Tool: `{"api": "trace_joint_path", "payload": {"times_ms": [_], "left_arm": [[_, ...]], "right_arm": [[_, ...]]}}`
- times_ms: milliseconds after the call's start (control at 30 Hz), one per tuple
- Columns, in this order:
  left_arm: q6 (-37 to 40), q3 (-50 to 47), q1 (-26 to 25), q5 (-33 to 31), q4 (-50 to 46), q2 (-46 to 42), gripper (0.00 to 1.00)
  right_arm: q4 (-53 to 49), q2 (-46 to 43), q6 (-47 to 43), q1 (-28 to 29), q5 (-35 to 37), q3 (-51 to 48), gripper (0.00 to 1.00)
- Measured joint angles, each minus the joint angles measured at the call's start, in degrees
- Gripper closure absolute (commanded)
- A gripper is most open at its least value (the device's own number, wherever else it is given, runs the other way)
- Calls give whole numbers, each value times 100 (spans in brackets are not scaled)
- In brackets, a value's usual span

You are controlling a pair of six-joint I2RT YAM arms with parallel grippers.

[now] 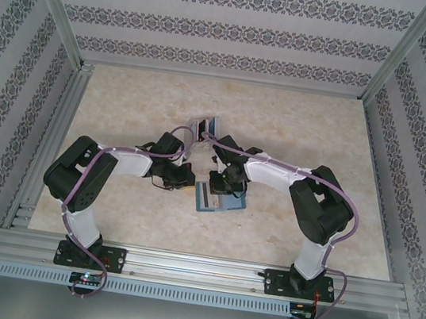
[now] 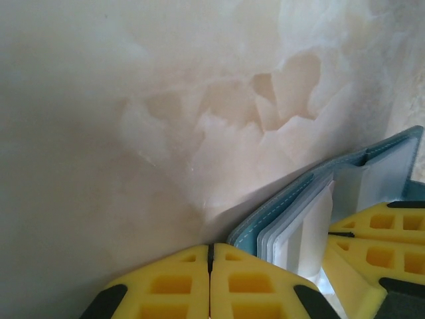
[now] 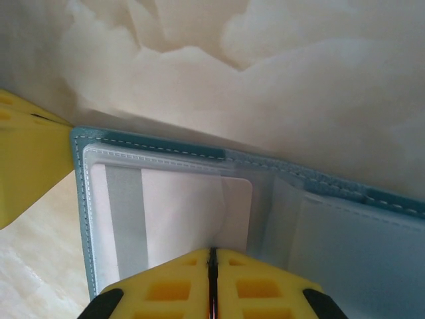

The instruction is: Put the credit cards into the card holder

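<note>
Stitched teal card holder [image 3: 332, 232] open over marbled cream desk [image 3: 299, 80]; right pincer [image 3: 212, 254] clenched on glossy clear sleeve [image 3: 186, 212], left pincer [image 2: 210, 249] clenched shut beside cover [image 2: 279, 211].

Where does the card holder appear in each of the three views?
Top external: card holder at the centre of the table.
Left wrist: card holder lower right, open.
Right wrist: card holder across the lower half, pockets facing the camera.
Shared landmark: the marbled table.
</note>
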Motion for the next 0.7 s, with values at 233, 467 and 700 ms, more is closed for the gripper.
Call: {"api": "trace_joint_path", "payload": {"times_ms": [233,467,700], "left_arm": [[7,0,-4,-26,-17,-22,93],[256,125,-264,-428,-374,-166,89],[745,831,-293,-822,-1069,-400,83]], "right_arm": [[15,-24,92,-7,-55,-4,88],[-28,-616,90,-94,-107,-245,87],[85,-1609,96,-138,-444,-852,86]]}}
